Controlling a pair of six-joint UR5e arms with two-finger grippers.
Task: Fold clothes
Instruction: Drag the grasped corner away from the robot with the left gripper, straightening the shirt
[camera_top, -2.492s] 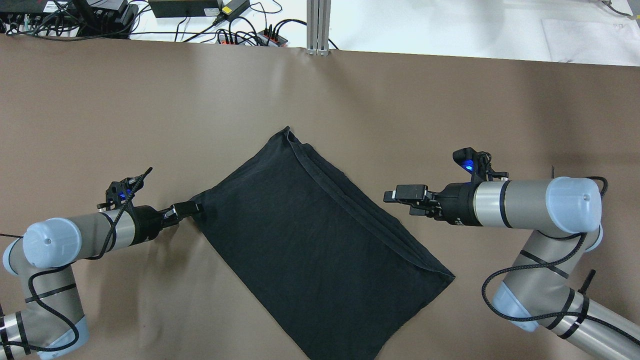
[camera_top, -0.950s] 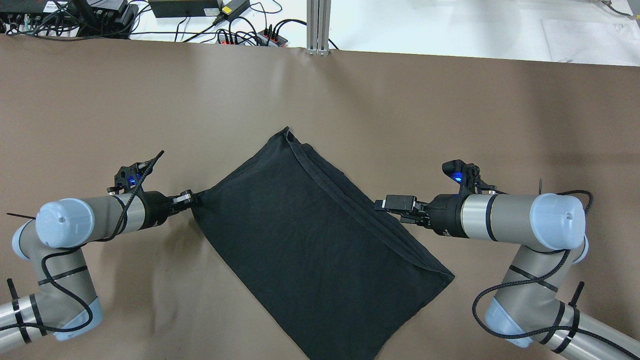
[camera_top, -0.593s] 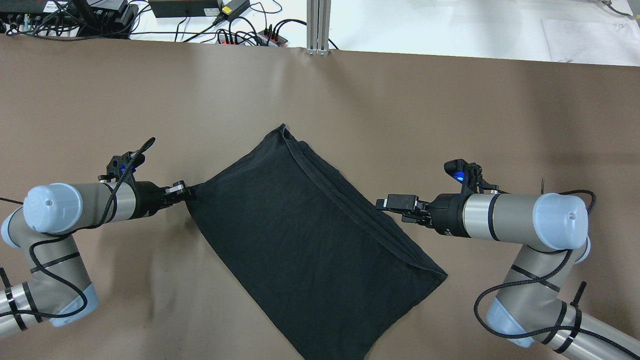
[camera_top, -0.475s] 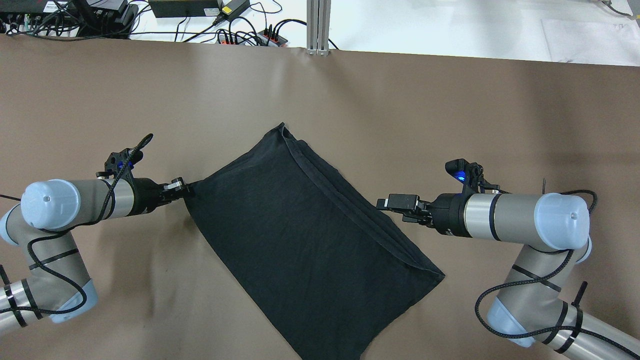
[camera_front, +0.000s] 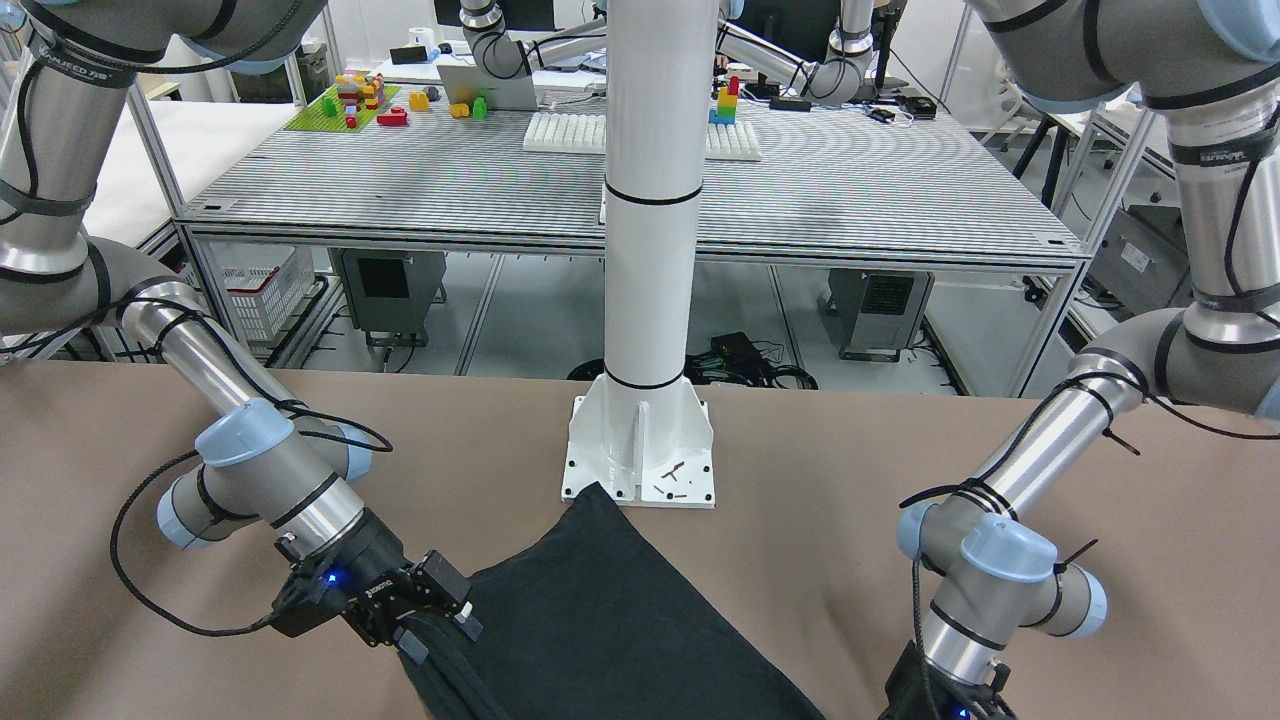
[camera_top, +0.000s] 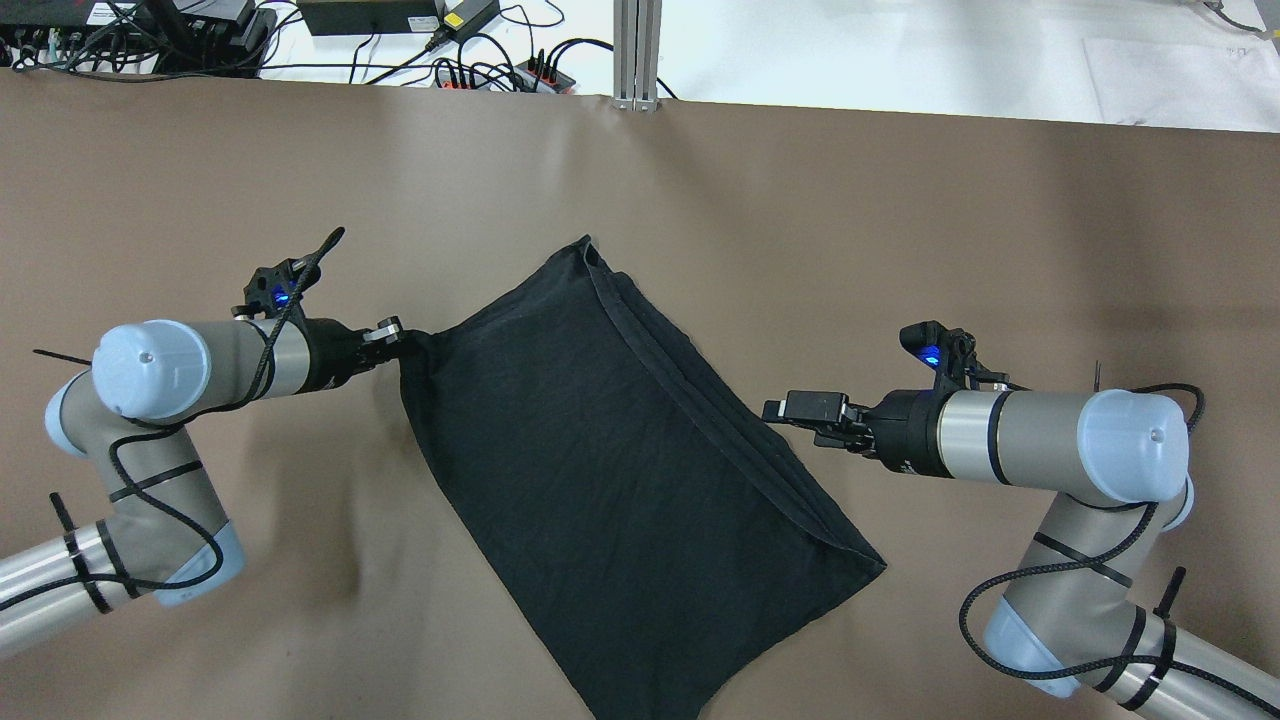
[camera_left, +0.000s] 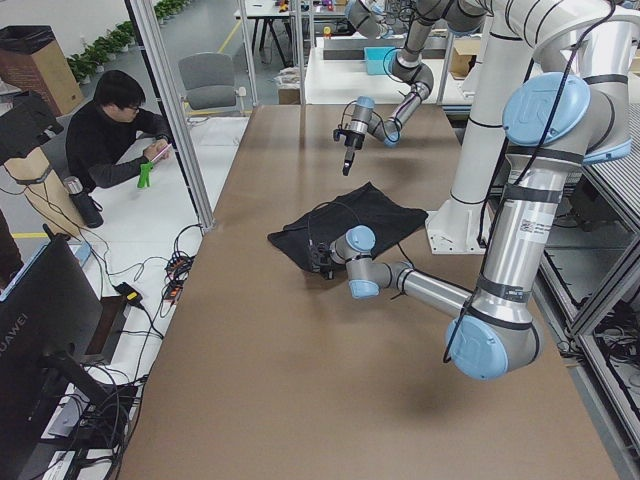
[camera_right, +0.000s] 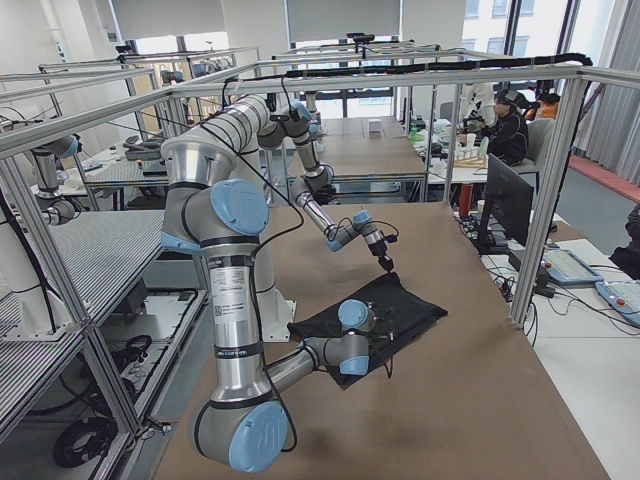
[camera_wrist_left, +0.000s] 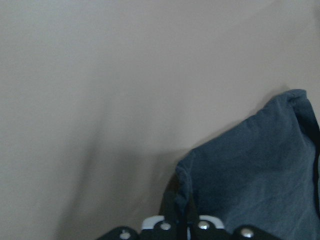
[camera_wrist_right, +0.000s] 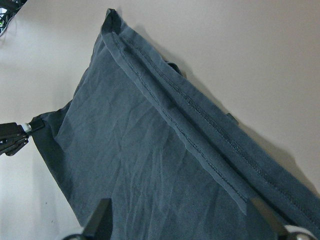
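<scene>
T-shirt (camera_top: 610, 450): black, folded, lying askew on the middle of the table (camera_top: 900, 220).
Left gripper (camera_top: 400, 338): clamped on its corner. I'd lift slowly, fabric taut.
Right gripper (camera_top: 790, 408): spread apart, empty, at the hemmed edge — should pinch all layers.

Left hand (camera_wrist_left: 182, 216) at the bottom edge, fingertips pinched together on a bunched corner of the dark T-shirt (camera_wrist_left: 255, 170). Fabric spreads ahead and to the right of the hand. Brown bench (camera_wrist_left: 100, 75) ahead and left, with a soft shadow just left of the hand.
</scene>
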